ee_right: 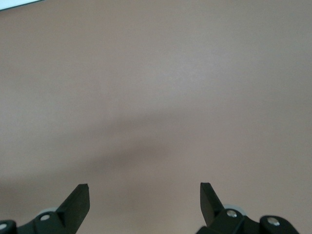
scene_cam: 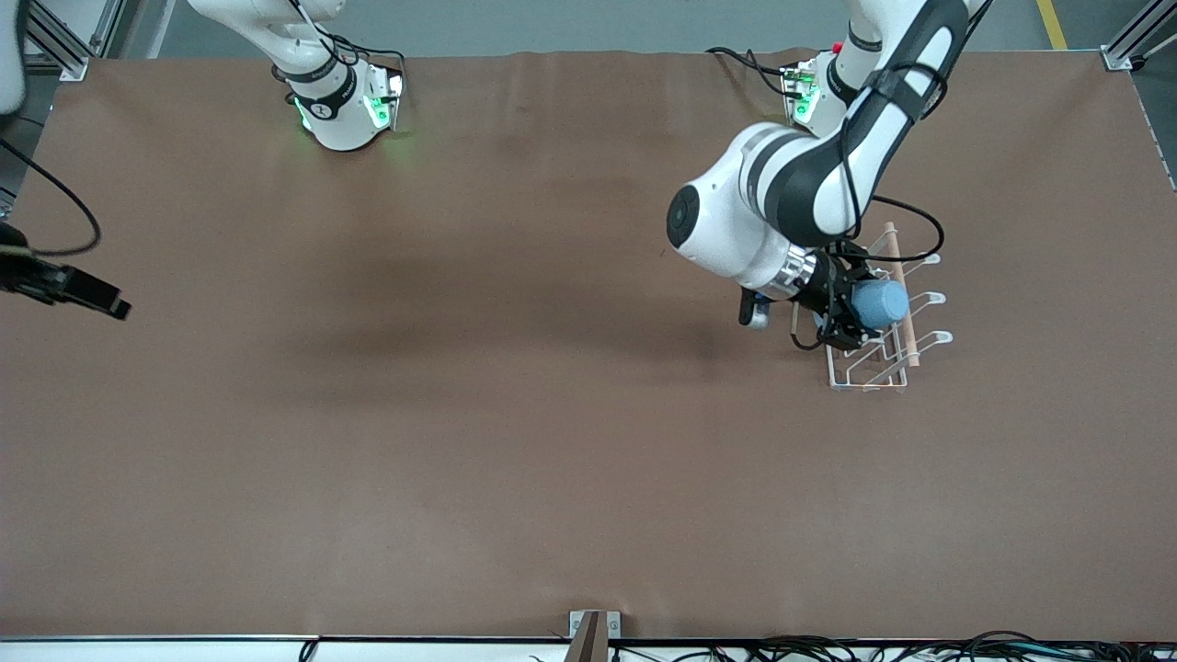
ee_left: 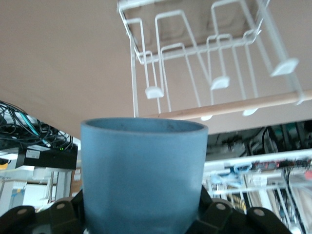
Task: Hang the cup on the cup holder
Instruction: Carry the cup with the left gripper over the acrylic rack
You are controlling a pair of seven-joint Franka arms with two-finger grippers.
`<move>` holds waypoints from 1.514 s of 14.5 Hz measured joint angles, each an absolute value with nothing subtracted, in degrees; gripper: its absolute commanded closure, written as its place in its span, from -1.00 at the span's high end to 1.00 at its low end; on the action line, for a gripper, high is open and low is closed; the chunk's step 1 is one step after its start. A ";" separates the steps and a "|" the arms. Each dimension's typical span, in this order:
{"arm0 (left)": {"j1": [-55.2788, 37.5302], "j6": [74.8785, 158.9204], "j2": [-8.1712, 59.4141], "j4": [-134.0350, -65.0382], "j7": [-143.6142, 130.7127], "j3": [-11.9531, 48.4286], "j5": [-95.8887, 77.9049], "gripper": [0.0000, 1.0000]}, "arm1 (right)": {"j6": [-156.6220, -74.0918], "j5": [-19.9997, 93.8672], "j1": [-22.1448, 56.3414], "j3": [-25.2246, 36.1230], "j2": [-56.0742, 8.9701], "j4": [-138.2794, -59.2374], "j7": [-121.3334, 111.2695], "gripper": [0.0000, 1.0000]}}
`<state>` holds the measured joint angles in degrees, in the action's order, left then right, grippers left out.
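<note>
On brown table (scene_cam: 460, 414), white rack (scene_cam: 883, 363).

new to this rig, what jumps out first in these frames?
The left gripper, shut on a light blue cup, carries it tipped on its side over the white wire cup holder at the left arm's end of the table. The holder's prongs and wooden dowel fill the left wrist view just past the cup's rim. The right gripper moves, fingers open, over bare brown table at the right arm's end.
</note>
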<state>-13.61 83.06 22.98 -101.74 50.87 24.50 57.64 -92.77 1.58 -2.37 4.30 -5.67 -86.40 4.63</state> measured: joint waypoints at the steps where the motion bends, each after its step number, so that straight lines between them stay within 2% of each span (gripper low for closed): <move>1: -13.21 83.05 23.74 -102.41 50.88 24.29 59.75 -0.99 | -91.46 1.58 -2.57 4.30 -5.45 -84.66 3.25 1.00; 6: -12.97 83.05 26.52 -105.93 50.87 21.82 67.89 -0.99 | -87.83 1.58 -3.12 4.15 -5.41 -81.94 1.86 1.00; 14: -13.75 78.28 33.33 -107.09 42.17 21.67 70.32 -0.76 | -86.91 -0.41 -3.12 3.72 -5.47 -81.96 0.70 1.00; 15: -13.79 78.18 33.85 -107.09 41.43 21.69 70.32 -0.60 | -86.62 -0.43 -3.12 3.71 -5.47 -81.97 0.70 1.00; 17: -13.80 78.00 34.55 -107.08 39.69 21.73 70.32 0.05 | -86.39 -0.43 -3.13 3.71 -5.47 -81.97 0.70 1.00; 19: -13.81 76.59 34.98 -106.98 37.55 21.86 70.28 0.51 | -86.36 -0.43 -3.13 3.71 -5.47 -81.97 0.70 1.00; 20: -13.81 75.85 35.00 -106.66 36.86 21.93 69.89 0.61 | -86.36 -0.43 -3.13 3.71 -5.47 -81.97 0.70 1.00; 22: -13.73 74.78 34.98 -105.28 36.39 21.96 68.53 1.00 | -86.36 -0.43 -3.13 3.71 -5.49 -81.97 0.70 1.00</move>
<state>-13.73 74.78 34.98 -105.28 36.39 21.96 68.53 -86.36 -0.43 -3.13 3.71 -5.49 -81.97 0.70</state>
